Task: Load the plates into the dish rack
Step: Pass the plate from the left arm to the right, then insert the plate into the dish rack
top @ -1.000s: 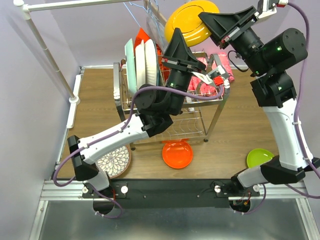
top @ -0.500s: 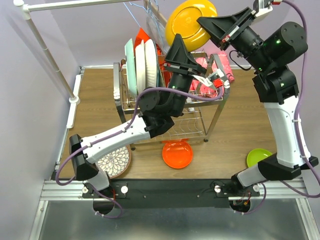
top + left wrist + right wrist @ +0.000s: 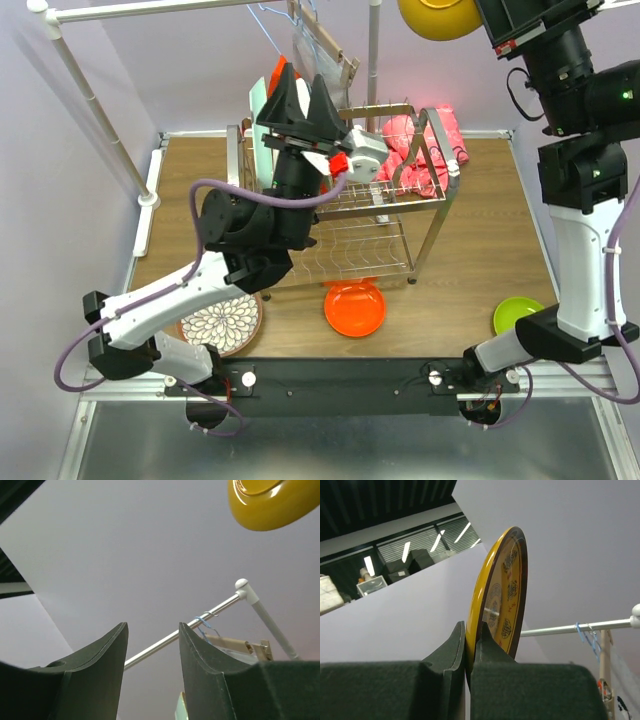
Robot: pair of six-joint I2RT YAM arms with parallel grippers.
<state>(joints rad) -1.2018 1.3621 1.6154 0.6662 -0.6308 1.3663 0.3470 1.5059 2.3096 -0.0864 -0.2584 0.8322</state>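
Observation:
The chrome dish rack (image 3: 400, 195) stands mid-table. A mint plate (image 3: 258, 108) stands upright in its upper slots at the left, and its edge also shows in the left wrist view as the mint plate (image 3: 180, 707). My left gripper (image 3: 303, 75) points upward in front of those slots, open and empty, as the left gripper (image 3: 152, 627) also shows. High at the top right, my right gripper (image 3: 471, 625) is shut on the rim of a yellow patterned plate (image 3: 502, 595); the yellow plate (image 3: 438, 15) hangs above the rack. An orange plate (image 3: 354, 307), a lime green plate (image 3: 518, 315) and a floral plate (image 3: 222, 322) lie on the table.
A pinkish-red cloth lies on the table behind the rack at the right. A white clothes rail (image 3: 100, 110) with hangers (image 3: 320, 45) stands behind and to the left of the rack. The left arm's elbow hangs over the rack's left front.
The left gripper has opened and swung left across the rack, its fingers now pointing up. The right arm has lifted the yellow plate higher and to the right, to the top edge of view.

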